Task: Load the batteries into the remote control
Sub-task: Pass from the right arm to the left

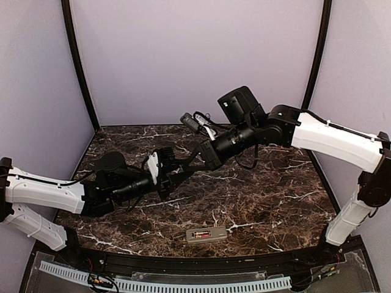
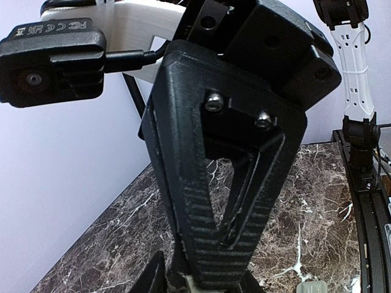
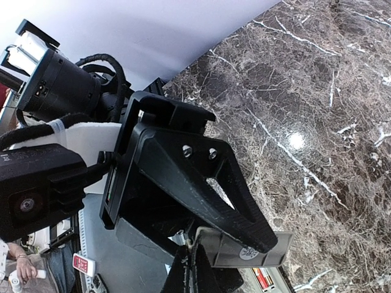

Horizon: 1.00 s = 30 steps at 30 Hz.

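Right gripper (image 3: 186, 271) is clamped shut on a flat grey plastic cover (image 3: 272, 251); whether the facing left gripper (image 1: 166, 178) holds it cannot be told. Hand-off judged underway; firm left grip needed before release.

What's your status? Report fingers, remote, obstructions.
Right fingers shut on grey cover, mid-air; left fingers at it, grip unclear. Remote on table, bay open, red battery inside. Nothing blocking it.
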{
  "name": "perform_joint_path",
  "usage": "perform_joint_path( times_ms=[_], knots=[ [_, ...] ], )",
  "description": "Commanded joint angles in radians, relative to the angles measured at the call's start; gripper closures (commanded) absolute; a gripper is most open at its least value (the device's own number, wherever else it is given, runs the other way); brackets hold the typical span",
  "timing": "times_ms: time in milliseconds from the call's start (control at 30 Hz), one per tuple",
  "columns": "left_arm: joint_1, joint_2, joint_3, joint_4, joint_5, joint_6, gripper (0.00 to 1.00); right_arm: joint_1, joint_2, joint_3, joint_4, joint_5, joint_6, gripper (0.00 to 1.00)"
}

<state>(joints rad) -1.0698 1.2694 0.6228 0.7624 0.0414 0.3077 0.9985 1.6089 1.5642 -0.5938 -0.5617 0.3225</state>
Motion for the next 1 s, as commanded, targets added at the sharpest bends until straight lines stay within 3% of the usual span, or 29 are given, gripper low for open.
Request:
perform_joint_path(
  times_ms=[0, 167, 333, 467, 767, 867, 967],
  knots=[
    [-0.002, -0.002, 0.025, 0.005, 0.008, -0.005, 0.71, 0.0, -0.015, -0.009, 0.051, -0.013, 0.008, 1.0],
    [-0.002, -0.007, 0.019, 0.001, 0.01, 0.005, 0.76, 0.0, -0.011, -0.004, 0.058, -0.019, 0.015, 1.0],
    [-0.002, -0.013, 0.018, -0.005, 0.013, -0.003, 0.95, 0.0, -0.008, -0.006, 0.06, -0.022, 0.016, 1.0],
    [-0.002, -0.017, 0.019, -0.006, 0.018, -0.041, 1.0, -0.001, -0.012, -0.007, 0.067, -0.023, 0.013, 1.0],
    [-0.002, -0.033, 0.002, -0.005, 0.013, -0.139, 1.0, -0.01, -0.084, -0.038, 0.122, 0.0, -0.026, 0.65],
    [-0.002, -0.035, 0.007, -0.009, -0.005, -0.194, 1.0, -0.014, -0.111, -0.056, 0.131, 0.027, -0.063, 0.57],
    [-0.002, -0.041, 0.038, -0.045, -0.05, -0.274, 1.0, -0.015, -0.195, -0.148, 0.203, 0.15, -0.125, 0.56]
  ],
)
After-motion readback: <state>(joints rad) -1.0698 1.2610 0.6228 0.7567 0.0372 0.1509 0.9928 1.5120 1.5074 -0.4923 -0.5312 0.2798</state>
